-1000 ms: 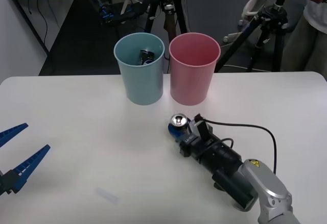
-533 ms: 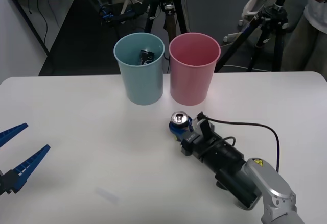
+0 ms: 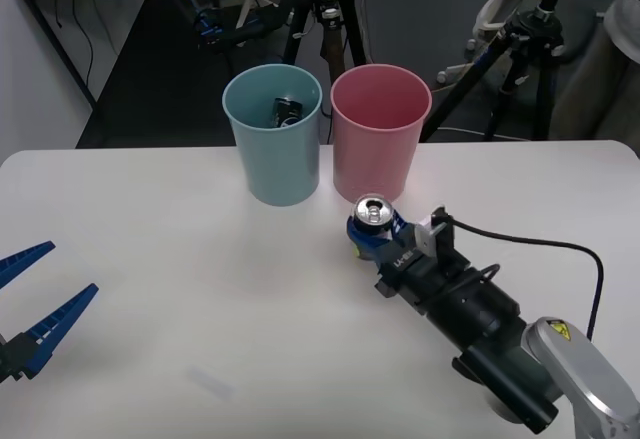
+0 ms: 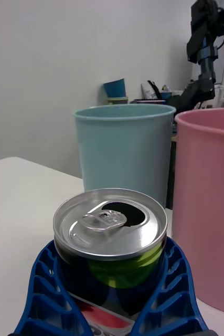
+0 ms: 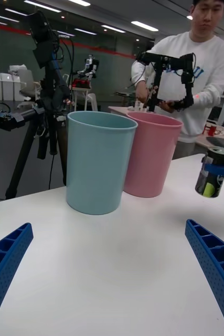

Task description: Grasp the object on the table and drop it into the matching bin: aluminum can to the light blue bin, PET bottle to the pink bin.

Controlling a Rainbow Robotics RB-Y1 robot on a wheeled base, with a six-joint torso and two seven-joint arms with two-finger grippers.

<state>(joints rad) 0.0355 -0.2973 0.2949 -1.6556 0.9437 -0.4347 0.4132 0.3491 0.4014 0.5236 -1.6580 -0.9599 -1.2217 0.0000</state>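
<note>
Now I see the white worktop (image 3: 150, 259) across the lower frame. At upper centre stand the light blue bin (image 3: 273, 136) and, touching beside it, the pink bin (image 3: 380, 135). My right end effector (image 3: 372, 238), just below the pink bin, is clenched on the aluminum can (image 3: 373, 221), which is upright. My left end effector (image 3: 35, 294) waits released at lower left.

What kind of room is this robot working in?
Probably a robotics lab or test room: camera tripods stand behind the white table, and the right gripper holds a can near the light blue bin and the pink bin.
</note>
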